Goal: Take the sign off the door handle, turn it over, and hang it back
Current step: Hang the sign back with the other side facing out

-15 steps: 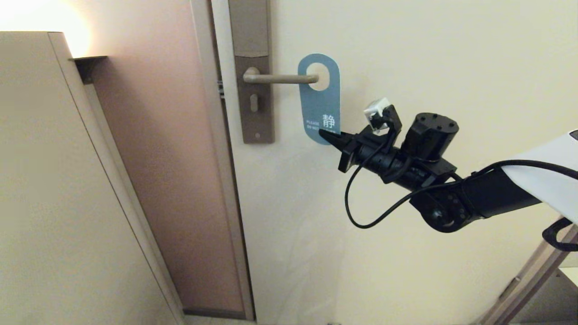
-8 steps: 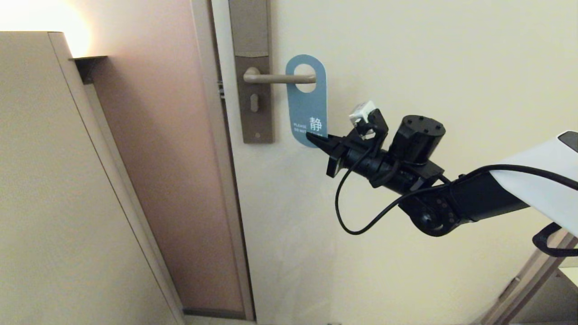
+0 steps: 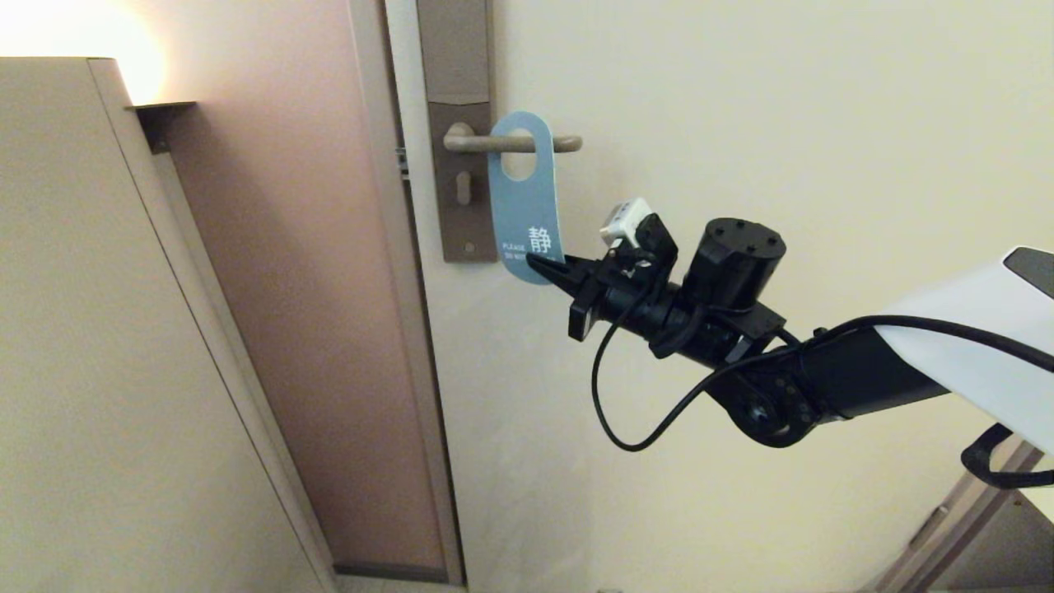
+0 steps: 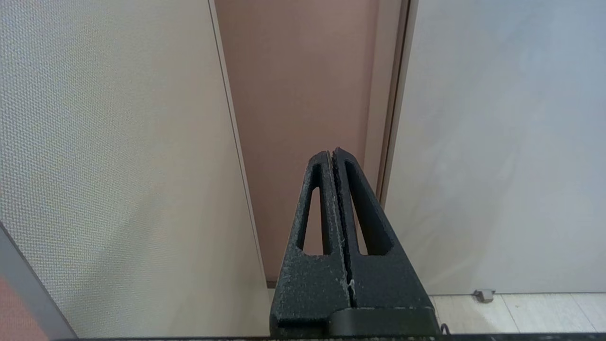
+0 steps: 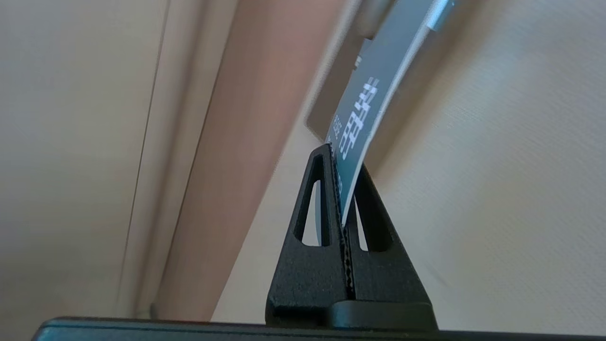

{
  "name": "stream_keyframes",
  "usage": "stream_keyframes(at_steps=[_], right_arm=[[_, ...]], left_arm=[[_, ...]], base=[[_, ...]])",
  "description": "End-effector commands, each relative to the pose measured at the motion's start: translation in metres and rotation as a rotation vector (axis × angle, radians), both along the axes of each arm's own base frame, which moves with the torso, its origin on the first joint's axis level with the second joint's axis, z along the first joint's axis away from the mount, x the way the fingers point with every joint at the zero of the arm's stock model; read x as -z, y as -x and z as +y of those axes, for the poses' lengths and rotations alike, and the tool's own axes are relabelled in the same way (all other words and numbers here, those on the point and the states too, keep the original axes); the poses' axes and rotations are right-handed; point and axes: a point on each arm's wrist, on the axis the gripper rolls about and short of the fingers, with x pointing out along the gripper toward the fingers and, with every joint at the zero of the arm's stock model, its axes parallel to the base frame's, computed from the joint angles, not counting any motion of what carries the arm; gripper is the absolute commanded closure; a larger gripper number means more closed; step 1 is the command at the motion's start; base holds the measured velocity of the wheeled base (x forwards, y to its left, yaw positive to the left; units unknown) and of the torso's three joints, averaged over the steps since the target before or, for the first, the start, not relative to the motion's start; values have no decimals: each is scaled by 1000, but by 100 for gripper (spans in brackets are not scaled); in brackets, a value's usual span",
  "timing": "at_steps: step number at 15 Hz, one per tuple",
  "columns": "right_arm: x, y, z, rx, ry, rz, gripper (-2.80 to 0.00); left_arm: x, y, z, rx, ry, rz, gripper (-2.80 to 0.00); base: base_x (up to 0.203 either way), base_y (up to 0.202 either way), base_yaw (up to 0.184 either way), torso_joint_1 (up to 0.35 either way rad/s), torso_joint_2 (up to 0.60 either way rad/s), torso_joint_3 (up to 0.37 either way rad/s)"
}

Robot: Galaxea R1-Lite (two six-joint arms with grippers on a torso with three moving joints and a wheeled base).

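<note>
Looking at: blue side of the sign facing out, right arm holding it.
door [image 3: 741,123]: cream, takes up most of the head view; frame edge and a pinkish-brown panel on its left.
cabinet [image 3: 99,329]: beige panel at far left of the head view, bright light glow above its top corner.
right arm [image 3: 823,371]: comes in from the lower right of the head view, black wrist, white upper shell, a loose black cable looping under it.
lock plate [image 3: 461,123]: tall grey-brown strip near the door's left edge, keyhole below the lever.
door handle [image 3: 510,143]: beige lever, level, rounded end pointing right; it passes through the sign's oval hole with the end sticking out on the right side.
sign [image 3: 524,206]: hanging on the lever about mid-length, tilted, bottom swung right toward the arm; white character and "PLEASE" text near its bottom. Left edge overlaps the lock plate.
right gripper [image 3: 545,270]: at the sign's bottom edge, jaws pinched tight on that lower corner; right wrist view shows the card wedged between the two black fingers [image 5: 310,208].
left gripper [image 4: 334,158]: out of the head view; its own camera shows it aimed at the pinkish panel between cabinet and door, jaws pressed together with nothing between them.
</note>
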Motion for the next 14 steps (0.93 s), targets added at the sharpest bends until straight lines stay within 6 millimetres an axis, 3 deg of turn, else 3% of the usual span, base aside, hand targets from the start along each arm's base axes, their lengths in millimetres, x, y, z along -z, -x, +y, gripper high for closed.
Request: stream_keyframes(at_steps=[1,9,10,14], right_arm=[[1,4,7,-17,9,-17,0],[1,6,11,-22,24,-38,0],[0,6,11,-22,23,-39,-280],[0,7,10,-24,21,-38,-280]], left_arm=[[0,0,0,1,1,2,0],[0,0,0,0,1,2,0],[0,0,0,-1,1,2,0],[0,0,0,0,1,2,0]], base=[[0,0,0,0,0,0],[0,0,0,0,0,0],[0,0,0,0,0,0],[0,0,0,0,0,0]])
